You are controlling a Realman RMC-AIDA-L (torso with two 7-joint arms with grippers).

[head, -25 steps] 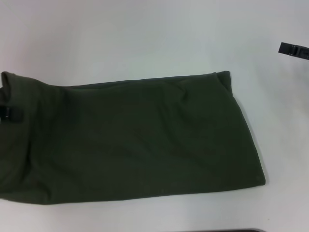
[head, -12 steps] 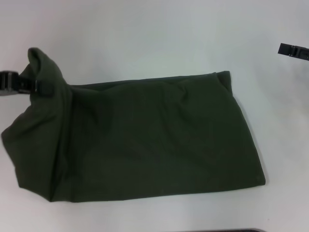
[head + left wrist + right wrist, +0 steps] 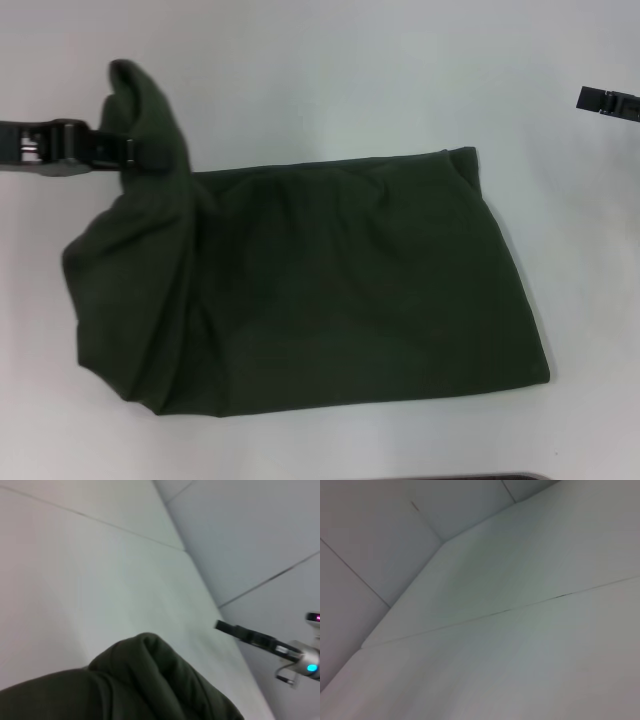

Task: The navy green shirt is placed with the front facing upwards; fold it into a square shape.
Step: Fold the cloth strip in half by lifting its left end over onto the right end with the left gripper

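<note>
The navy green shirt [image 3: 340,280] lies folded into a long strip on the white table, plain green side up. My left gripper [image 3: 135,153] is shut on the shirt's left end and holds it lifted and bunched above the table, so that end curls over toward the right. The raised green fabric [image 3: 145,680] fills the near part of the left wrist view. My right gripper [image 3: 600,100] shows only as a black tip at the right edge, away from the cloth; the same gripper [image 3: 250,636] appears farther off in the left wrist view.
The white table [image 3: 320,80] stretches around the shirt on all sides. A dark edge [image 3: 460,477] shows at the bottom of the head view. The right wrist view holds only the white table surface [image 3: 520,645] and a wall behind it.
My left gripper has risen and moved right with the shirt's left end, which has peeled off the table and folded inward. The right gripper has stayed still.
</note>
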